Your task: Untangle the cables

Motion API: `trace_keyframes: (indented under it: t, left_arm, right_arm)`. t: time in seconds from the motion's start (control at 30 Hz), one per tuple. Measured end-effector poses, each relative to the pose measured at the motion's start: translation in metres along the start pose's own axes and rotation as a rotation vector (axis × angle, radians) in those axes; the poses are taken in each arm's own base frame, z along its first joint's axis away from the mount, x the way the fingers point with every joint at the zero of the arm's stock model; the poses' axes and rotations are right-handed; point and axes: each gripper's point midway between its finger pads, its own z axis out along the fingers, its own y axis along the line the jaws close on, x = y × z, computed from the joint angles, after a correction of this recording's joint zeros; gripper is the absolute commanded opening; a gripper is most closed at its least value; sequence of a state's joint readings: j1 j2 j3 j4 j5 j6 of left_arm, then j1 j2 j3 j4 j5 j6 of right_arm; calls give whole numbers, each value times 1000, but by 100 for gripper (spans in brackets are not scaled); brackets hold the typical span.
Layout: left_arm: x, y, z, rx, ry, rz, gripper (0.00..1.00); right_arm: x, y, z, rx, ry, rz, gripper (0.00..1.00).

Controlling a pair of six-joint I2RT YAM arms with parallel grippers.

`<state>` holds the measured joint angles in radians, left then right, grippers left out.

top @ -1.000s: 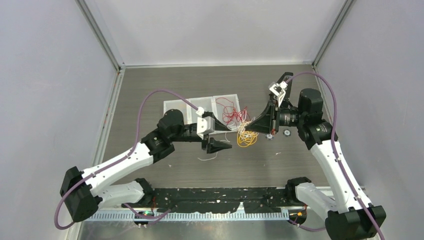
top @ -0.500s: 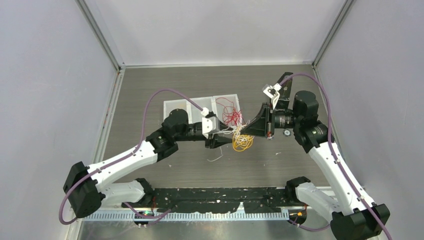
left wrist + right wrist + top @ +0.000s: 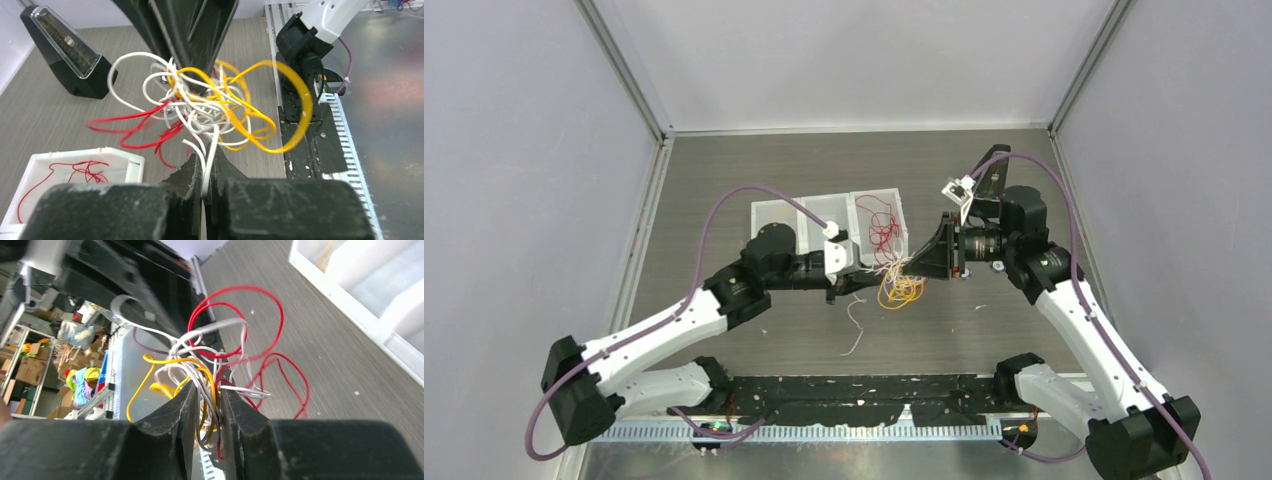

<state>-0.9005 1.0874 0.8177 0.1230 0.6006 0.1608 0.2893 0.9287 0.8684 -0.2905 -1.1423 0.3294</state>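
Note:
The cables [image 3: 894, 280] hang as one red, white and yellow tangle between my two grippers, above the table in front of the tray. My left gripper [image 3: 856, 277] meets the tangle from the left. In its wrist view the left gripper [image 3: 206, 162] is shut on a single white cable [image 3: 209, 150] that leads up into the tangle [image 3: 210, 105]. My right gripper [image 3: 921, 262] faces it from the right. Seen from the wrist, the right gripper [image 3: 209, 385] has its jaws a little apart, with several white, yellow and red cables [image 3: 215, 370] running loosely through the gap.
A white three-compartment tray [image 3: 769, 205] sits behind the tangle, with red cables [image 3: 879, 225] in its right compartment. One loose white cable [image 3: 856, 335] end hangs from the tangle in front. A black wedge-shaped object [image 3: 65, 55] stands beyond the tangle. The black base strip [image 3: 864, 385] runs along the near edge.
My left gripper shut on a white cable. My right gripper shifted left and its jaws parted a little. The tangle sagged lower.

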Motion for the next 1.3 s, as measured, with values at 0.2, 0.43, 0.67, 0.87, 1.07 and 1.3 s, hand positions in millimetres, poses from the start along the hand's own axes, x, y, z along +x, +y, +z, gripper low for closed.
trace_keyframes:
  t: [0.2,0.43,0.67,0.87,1.07,1.3]
  left_arm:
    - [-27,4,-33,-61,-25,-35,0]
    - [-53,14,-51,-105,-69,-112,0]
    - [-75,24,-71,-152,-97,-128,0]
    - [-70,23,-69,-150,-81,-153,0]
    - [-53,34,-56,-162,-28,-247,0]
    - [-60,33,-52,-151,-49,-350,0]
  right_arm:
    - [28,-46,5,89,93,6,14]
    - [44,-78,5,164,141,-42,5]
    - [54,-119,-15,277,194,-42,62]
    - [14,-70,-4,183,99,-169,96]
    - [-26,22,11,15,-43,-400,95]
    - [-36,4,47,76,-55,-409,79]
